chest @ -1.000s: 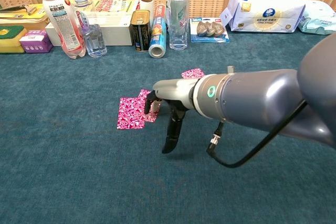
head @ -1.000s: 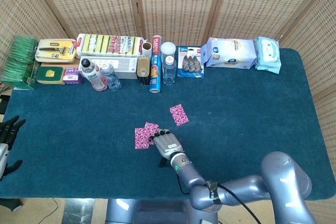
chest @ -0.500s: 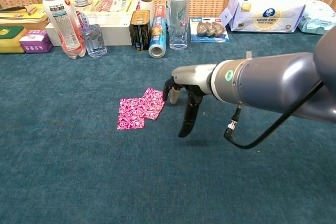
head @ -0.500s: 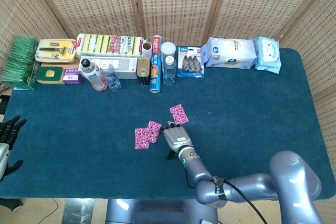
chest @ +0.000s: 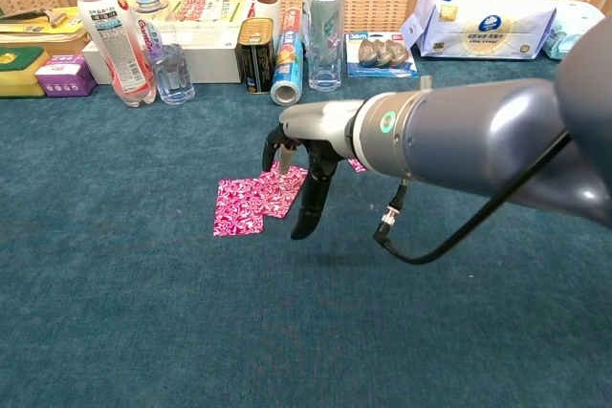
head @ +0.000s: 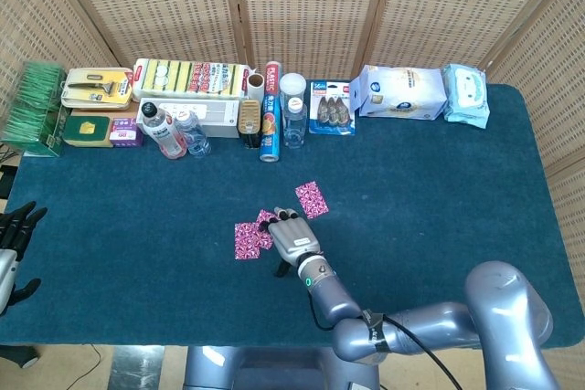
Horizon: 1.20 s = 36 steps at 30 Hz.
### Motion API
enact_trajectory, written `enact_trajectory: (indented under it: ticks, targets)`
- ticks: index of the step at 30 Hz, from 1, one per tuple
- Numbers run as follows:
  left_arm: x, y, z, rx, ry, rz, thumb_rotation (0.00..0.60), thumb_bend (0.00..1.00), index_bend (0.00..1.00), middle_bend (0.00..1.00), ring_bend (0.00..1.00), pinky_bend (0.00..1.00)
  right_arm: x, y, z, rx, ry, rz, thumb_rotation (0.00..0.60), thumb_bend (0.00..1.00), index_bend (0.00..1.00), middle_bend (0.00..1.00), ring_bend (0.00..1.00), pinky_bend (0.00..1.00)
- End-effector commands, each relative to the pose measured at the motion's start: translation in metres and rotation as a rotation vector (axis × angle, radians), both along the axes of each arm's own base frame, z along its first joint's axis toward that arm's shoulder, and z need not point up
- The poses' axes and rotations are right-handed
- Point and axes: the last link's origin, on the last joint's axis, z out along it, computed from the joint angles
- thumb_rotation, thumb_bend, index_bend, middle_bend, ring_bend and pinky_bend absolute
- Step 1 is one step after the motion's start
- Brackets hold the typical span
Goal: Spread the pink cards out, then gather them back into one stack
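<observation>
Three pink patterned cards lie on the blue tablecloth. Two overlap at one corner: the left card [head: 245, 240] [chest: 238, 206] and the middle card [head: 266, 219] [chest: 284, 188]. The third card [head: 312, 199] lies apart to the right and farther back; in the chest view my right hand mostly hides it. My right hand [head: 291, 238] [chest: 304, 161] hovers over the right edge of the middle card, fingers pointing down at it and thumb hanging toward the cloth. It holds nothing. My left hand [head: 15, 233] hovers above the table's far left edge, fingers spread and empty.
A row of goods lines the back edge: bottles [chest: 113, 35], a can [chest: 256, 54], a blue tube [chest: 288, 67], a clear bottle [chest: 324, 31], wipes packs [chest: 483, 21] and boxes [head: 190, 79]. A bare stretch of blue cloth [head: 439, 207] extends to the right of the cards.
My right hand swung right off the overlapping cards, then came back left over the middle card. That card has slid slightly toward the back right. The left hand has not moved.
</observation>
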Motion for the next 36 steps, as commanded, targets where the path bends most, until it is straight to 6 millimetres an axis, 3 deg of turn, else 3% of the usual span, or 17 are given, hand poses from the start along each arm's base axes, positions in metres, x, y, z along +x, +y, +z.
enact_trajectory:
  ticks: [1, 16, 27, 32, 36]
  targets:
    - [-0.001, 0.001, 0.001, 0.004, -0.004, 0.003, 0.600, 0.05, 0.00, 0.00, 0.00, 0.05, -0.003, 0.001, -0.008, 0.012, 0.015, -0.006, 0.600, 0.00, 0.22, 0.22, 0.03, 0.04]
    - [-0.001, 0.001, 0.002, 0.000, -0.010, 0.004, 0.600, 0.05, 0.00, 0.00, 0.00, 0.05, -0.020, -0.003, -0.011, 0.020, 0.067, -0.047, 0.600, 0.00, 0.22, 0.23, 0.03, 0.03]
    - [-0.001, 0.001, 0.002, 0.002, -0.012, 0.003, 0.600, 0.05, 0.00, 0.00, 0.00, 0.05, -0.040, -0.007, 0.014, -0.010, 0.104, -0.083, 0.600, 0.00, 0.22, 0.25, 0.04, 0.04]
    - [0.000, 0.000, 0.001, 0.000, -0.010, 0.001, 0.600, 0.05, 0.00, 0.00, 0.00, 0.05, -0.031, -0.006, 0.022, -0.012, 0.056, -0.060, 0.600, 0.00, 0.22, 0.26, 0.05, 0.04]
    - [0.000, 0.000, 0.000, -0.005, -0.006, 0.001, 0.600, 0.05, 0.00, 0.00, 0.00, 0.05, -0.019, -0.004, 0.017, -0.009, 0.027, -0.029, 0.600, 0.00, 0.22, 0.26, 0.05, 0.04]
